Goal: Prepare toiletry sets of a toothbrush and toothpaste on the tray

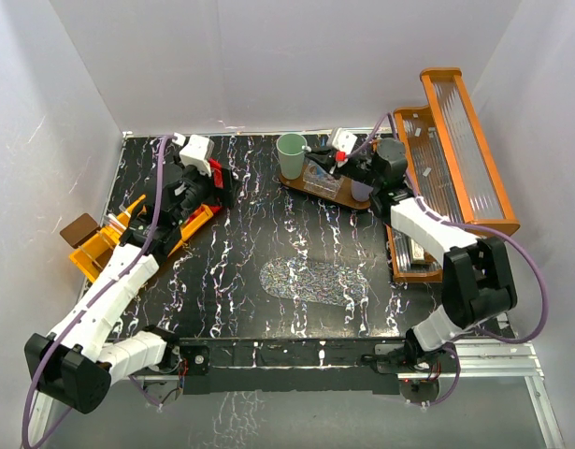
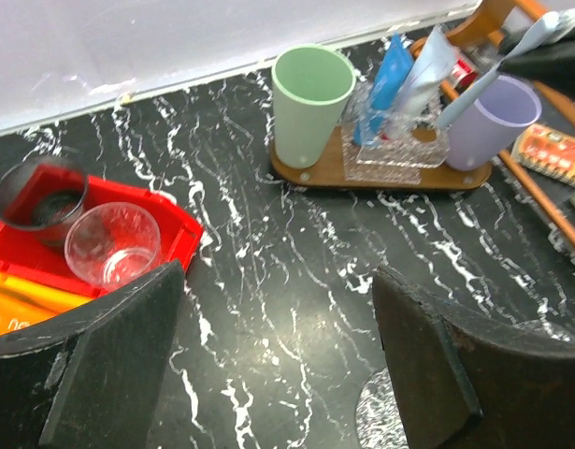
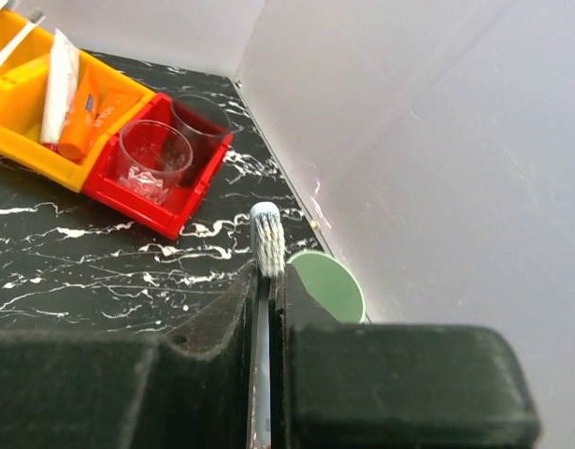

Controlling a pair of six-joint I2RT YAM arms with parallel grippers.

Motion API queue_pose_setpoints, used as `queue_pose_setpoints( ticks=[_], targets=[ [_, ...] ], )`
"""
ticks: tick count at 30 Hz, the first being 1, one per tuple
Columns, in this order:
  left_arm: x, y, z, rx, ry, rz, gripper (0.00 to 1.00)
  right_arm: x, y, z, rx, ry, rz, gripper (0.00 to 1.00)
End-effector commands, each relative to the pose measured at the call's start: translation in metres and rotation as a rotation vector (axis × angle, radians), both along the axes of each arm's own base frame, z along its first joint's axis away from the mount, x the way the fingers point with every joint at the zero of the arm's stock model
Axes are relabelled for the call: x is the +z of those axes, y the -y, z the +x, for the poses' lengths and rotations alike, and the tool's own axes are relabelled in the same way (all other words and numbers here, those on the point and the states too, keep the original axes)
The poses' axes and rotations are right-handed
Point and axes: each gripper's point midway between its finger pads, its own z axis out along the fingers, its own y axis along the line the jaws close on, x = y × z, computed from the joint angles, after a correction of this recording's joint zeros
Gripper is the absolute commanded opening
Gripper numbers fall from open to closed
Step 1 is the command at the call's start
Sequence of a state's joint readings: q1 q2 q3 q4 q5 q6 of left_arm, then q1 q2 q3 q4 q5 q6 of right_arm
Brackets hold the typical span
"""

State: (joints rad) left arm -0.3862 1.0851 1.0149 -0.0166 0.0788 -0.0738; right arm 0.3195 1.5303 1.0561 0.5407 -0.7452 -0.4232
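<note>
One toothbrush [image 3: 267, 238] clamped lengthwise in right gripper [image 3: 267, 278], bristles foremost

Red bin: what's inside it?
Two cups stand side by side in the red bin: a clear cup and a dark cup. Nothing else shows inside. Whether the dark cup holds anything cannot be told. From above, the left arm covers most of the bin.

Red bin [image 3: 137, 208], yellow bin [image 3: 30, 145], perhaps orange rack [image 1: 439, 73]
</note>
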Motion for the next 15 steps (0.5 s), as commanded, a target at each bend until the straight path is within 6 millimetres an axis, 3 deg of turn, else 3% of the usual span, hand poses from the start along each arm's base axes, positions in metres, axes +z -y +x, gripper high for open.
queue_pose_setpoints(
  ticks=[1, 15],
  targets=[
    [0.004, -0.013, -0.001, 0.047, 0.06, 0.039, 0.8, 0.04, -0.017, -0.001, 0.105, 0.189, 0.004, 0.0],
    [-0.005, -0.019, -0.001, 0.07, 0.047, 0.057, 0.81, 0.006, -0.025, 0.03, 0.133, 0.189, -0.027, 0.0]
  ],
)
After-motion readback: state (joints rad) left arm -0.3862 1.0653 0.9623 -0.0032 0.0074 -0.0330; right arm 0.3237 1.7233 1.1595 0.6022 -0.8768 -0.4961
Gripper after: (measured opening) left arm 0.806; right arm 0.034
